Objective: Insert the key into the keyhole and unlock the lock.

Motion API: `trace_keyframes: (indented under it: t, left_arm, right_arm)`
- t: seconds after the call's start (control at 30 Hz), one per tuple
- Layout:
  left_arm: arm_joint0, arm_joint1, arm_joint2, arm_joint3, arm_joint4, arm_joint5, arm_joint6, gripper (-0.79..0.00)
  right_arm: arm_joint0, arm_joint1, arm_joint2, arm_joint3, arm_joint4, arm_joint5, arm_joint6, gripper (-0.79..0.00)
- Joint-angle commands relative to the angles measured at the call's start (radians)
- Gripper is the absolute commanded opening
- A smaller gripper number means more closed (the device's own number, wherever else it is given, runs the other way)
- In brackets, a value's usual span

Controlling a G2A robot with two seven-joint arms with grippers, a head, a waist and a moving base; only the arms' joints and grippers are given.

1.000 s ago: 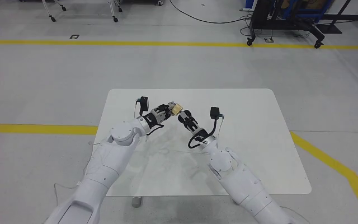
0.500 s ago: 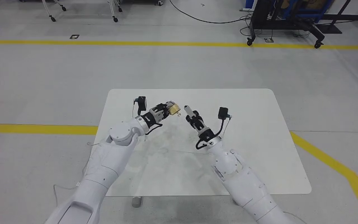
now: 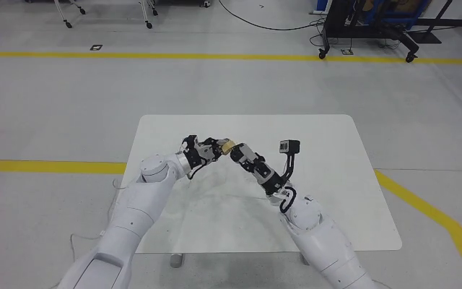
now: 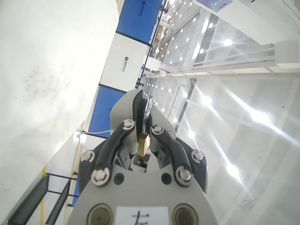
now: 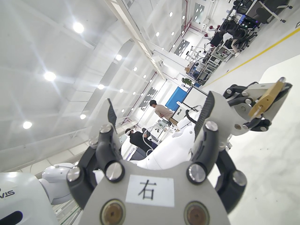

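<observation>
We see both arms angled inward over the table [image 3: 325, 144]. The left gripper [image 3: 222, 145] pinches the lock [image 5: 267, 99]; the right wrist view reveals the right gripper [image 5: 159, 104] spread.

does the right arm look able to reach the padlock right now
Probably yes: the right gripper is open and empty, close beside the padlock that the left gripper holds up, with nothing between them.

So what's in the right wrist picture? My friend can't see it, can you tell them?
The right gripper is open and empty, its two toothed fingers spread wide. Just beyond it, the left gripper is clamped on a brass padlock above the white table.
</observation>
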Motion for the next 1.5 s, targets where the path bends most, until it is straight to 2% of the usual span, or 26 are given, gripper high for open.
trace_keyframes:
  t: [0.0, 0.1, 0.57, 0.9, 0.93, 1.0, 1.03, 1.07, 1.3, 1.4, 1.47]
  left_arm:
    - [-0.008, -0.003, -0.003, 0.020, -0.031, 0.012, -0.032, -0.785]
    - [-0.020, -0.006, -0.008, 0.051, -0.069, 0.032, -0.076, -0.785]
    - [-0.052, -0.017, 0.000, 0.109, -0.080, 0.008, -0.120, -0.785]
    - [-0.057, -0.021, -0.004, 0.122, -0.086, -0.008, -0.135, -0.785]
    - [-0.057, -0.021, -0.005, 0.123, -0.086, -0.013, -0.134, -0.785]
    - [-0.057, -0.021, -0.010, 0.125, -0.083, -0.033, -0.124, -0.785]
    - [-0.059, -0.020, -0.012, 0.123, -0.069, -0.053, -0.109, -0.785]
    - [-0.059, -0.018, -0.012, 0.120, -0.051, -0.074, -0.092, -0.785]
    - [-0.033, -0.009, -0.014, 0.050, 0.093, -0.241, 0.068, -0.785]
    - [-0.005, -0.006, -0.026, 0.000, 0.095, -0.285, 0.076, -0.785]
    - [0.009, -0.003, -0.033, -0.026, 0.111, -0.312, 0.082, -0.785]
  right_arm:
    - [0.011, -0.002, -0.007, 0.011, -0.017, 0.000, 0.005, -0.785]
    - [0.027, -0.006, -0.014, 0.033, -0.083, 0.005, -0.035, -0.785]
    - [0.110, -0.044, -0.076, 0.157, -0.308, 0.103, -0.283, -0.785]
    - [0.116, -0.054, -0.071, 0.167, -0.335, 0.092, -0.328, -0.785]
    - [0.113, -0.054, -0.067, 0.161, -0.336, 0.088, -0.331, -0.579]
    - [0.099, -0.052, -0.057, 0.141, -0.341, 0.074, -0.331, -0.406]
    - [0.091, -0.050, -0.051, 0.128, -0.348, 0.068, -0.328, -0.092]
    - [0.082, -0.048, -0.040, 0.112, -0.356, 0.063, -0.337, 0.000]
    - [0.071, -0.046, -0.027, 0.095, -0.370, 0.060, -0.355, 0.000]
    - [0.071, -0.046, -0.027, 0.095, -0.370, 0.060, -0.355, 0.000]
    - [0.061, -0.047, -0.033, 0.096, -0.314, 0.078, -0.316, 0.000]
